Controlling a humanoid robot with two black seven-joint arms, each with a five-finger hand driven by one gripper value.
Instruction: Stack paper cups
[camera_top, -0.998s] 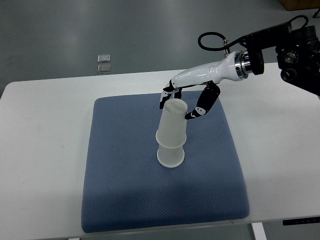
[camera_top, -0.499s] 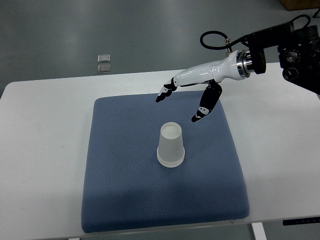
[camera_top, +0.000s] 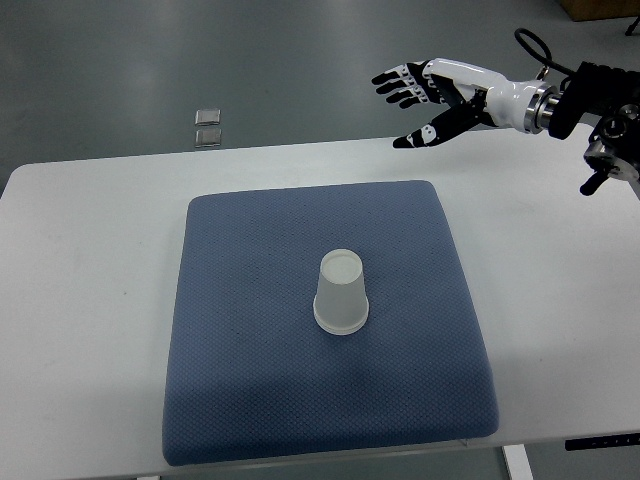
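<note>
- Top view: paper cups (camera_top: 341, 292) sit nested as one stack, upside down, bases up, roughly centre of the blue mat (camera_top: 250, 400).
- Stack stands upright and free, nothing touching it.
- Mat lies flat on the white worktop (camera_top: 90, 300), covering most of its middle.
- Right hand (camera_top: 425, 92) is at about 1 o'clock from the cups, well apart from them, up past the far edge of the worktop.
- Its fingers (camera_top: 397, 80) are spread, thumb apart from them, palm empty, holding nothing.
- Right arm enters from the right edge at 2 o'clock, black wrist joint and cable visible there.
- Two small clear squares (camera_top: 208, 126) lie on the grey floor at 11 o'clock from the cups, beyond the worktop, one just beside the other.
- Left arm doesn't show.
</note>
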